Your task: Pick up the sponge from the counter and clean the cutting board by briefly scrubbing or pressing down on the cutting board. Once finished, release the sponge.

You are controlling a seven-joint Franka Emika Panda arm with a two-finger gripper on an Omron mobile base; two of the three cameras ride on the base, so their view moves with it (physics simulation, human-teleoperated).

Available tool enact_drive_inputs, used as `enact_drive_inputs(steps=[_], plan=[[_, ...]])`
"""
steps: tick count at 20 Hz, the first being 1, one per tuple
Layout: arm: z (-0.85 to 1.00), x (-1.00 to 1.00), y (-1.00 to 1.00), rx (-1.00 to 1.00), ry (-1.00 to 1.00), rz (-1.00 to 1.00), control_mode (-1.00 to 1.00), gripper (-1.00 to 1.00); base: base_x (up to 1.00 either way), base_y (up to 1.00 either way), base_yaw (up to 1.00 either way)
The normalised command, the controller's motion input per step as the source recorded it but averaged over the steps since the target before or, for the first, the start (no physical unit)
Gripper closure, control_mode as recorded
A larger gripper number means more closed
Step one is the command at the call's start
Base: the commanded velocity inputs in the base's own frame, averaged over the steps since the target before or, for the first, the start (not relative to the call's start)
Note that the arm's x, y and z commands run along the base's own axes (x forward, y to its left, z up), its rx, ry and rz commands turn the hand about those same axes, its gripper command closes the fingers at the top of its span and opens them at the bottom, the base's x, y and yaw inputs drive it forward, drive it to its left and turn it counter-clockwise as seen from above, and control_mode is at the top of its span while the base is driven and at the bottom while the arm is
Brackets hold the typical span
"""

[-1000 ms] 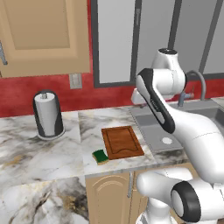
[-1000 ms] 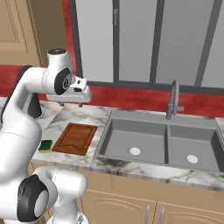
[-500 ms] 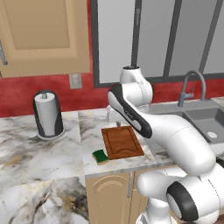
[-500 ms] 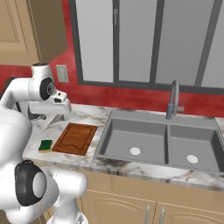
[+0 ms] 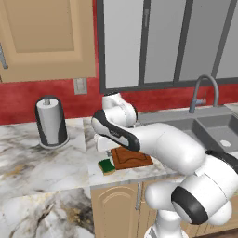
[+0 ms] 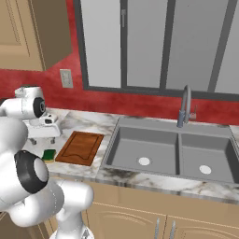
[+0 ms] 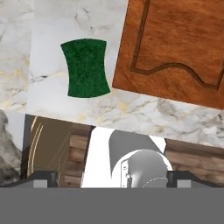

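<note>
The arm hangs over the sponge and the board

From the left base view, the sponge sits on the counter just beside the cutting board, near the front edge, with the gripper above them (a paper towel roll stands well off to the side). From the right base view, the gripper is over the sponge, by the board's end. From the hand view, the green sponge lies apart from the board; the fingers stand wide apart and hold nothing.
</note>
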Motion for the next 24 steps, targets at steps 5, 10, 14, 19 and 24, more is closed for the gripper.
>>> enact_drive_inputs(steps=[5,10,14,19,24], plan=[[-0.34,-0.04,0.16,-0.02,0.03,0.04,-1.00,-1.00,0.00,0.00,0.00],[-0.24,0.00,0.08,0.00,0.10,0.00,-1.00,-1.00,0.00,0.00,0.00],[-0.30,0.02,0.11,0.00,0.07,0.00,-1.00,-1.00,0.00,0.00,0.00],[-0.25,0.15,0.12,0.00,0.03,0.00,-1.00,-1.00,0.00,0.00,0.00],[-0.20,0.15,0.00,0.00,0.00,0.00,-1.00,-1.00,0.00,0.00,0.00]])
